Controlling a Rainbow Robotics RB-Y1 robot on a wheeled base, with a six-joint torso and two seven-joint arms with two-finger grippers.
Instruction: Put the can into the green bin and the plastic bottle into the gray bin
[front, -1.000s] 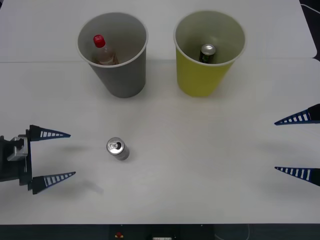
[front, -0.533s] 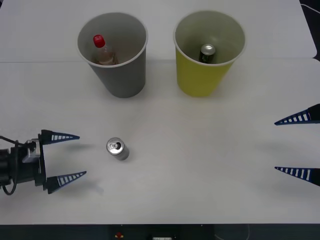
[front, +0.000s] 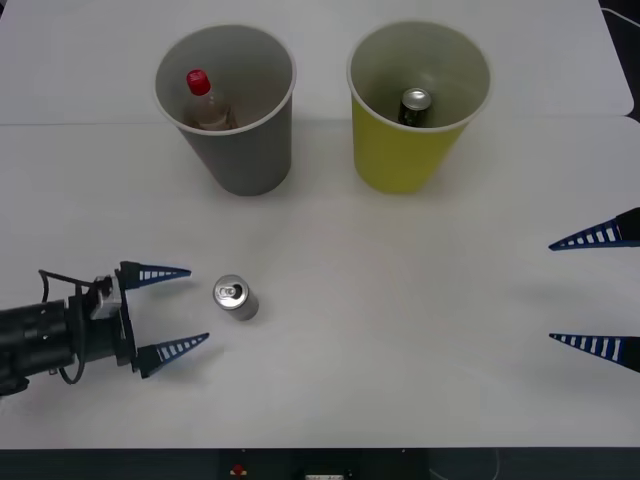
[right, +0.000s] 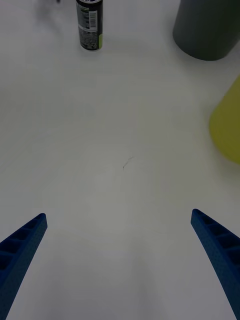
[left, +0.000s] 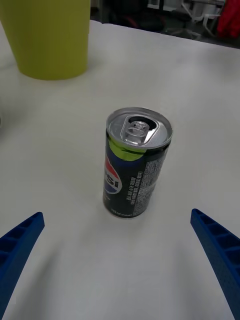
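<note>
Left gripper (front: 180, 310) open beside can (front: 236, 297); plastic bottle (front: 204, 100) in gray bin (front: 250, 160).

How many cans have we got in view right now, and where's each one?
2. The can stands upright on the table, just ahead of the open left gripper. A dark green can sits inside the green bin. Others could be hidden inside the bins.

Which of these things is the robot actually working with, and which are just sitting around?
Job:
can, upright on the table
green bin
plastic bottle, inside the gray bin
left gripper, open beside the can

Bystanders:
dark green can in the green bin
right gripper, open, idle
</note>
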